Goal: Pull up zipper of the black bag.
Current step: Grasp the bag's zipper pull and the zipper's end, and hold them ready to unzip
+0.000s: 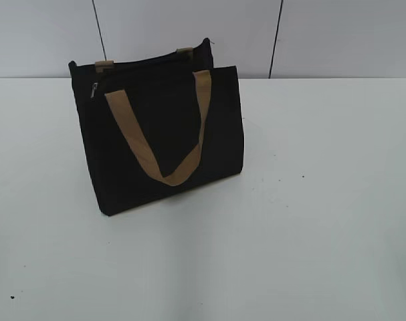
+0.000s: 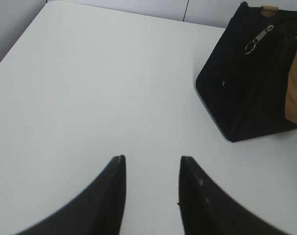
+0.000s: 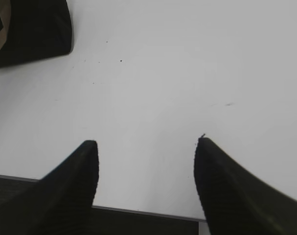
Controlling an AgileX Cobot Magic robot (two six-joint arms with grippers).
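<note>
Zipper (image 1: 93, 90) pull sits at the left end of the black bag (image 1: 162, 134), a small silver tab hanging at the top corner; the exterior view shows it only as a tiny glint, while the left wrist view gives it clearly, slanting down the bag's end panel (image 2: 258, 39). Standing upright on the white tabletop (image 1: 310, 221), the bag is left of centre and toward the back, its tan handle (image 1: 168, 127) drooping in a V across the front face.

Neither arm appears in the exterior view. The left gripper (image 2: 150, 161) shows only in its own wrist view, jaws spread with bare tabletop between them, well apart from the bag at upper right. The right gripper (image 3: 146, 144) has its jaws spread wider, hanging over the near tabletop edge, with just a corner of the bag (image 3: 31, 34) cut off at upper left.

The zip track itself is hard to make out, black on black. Open tabletop lies in front and to the right of the bag.
</note>
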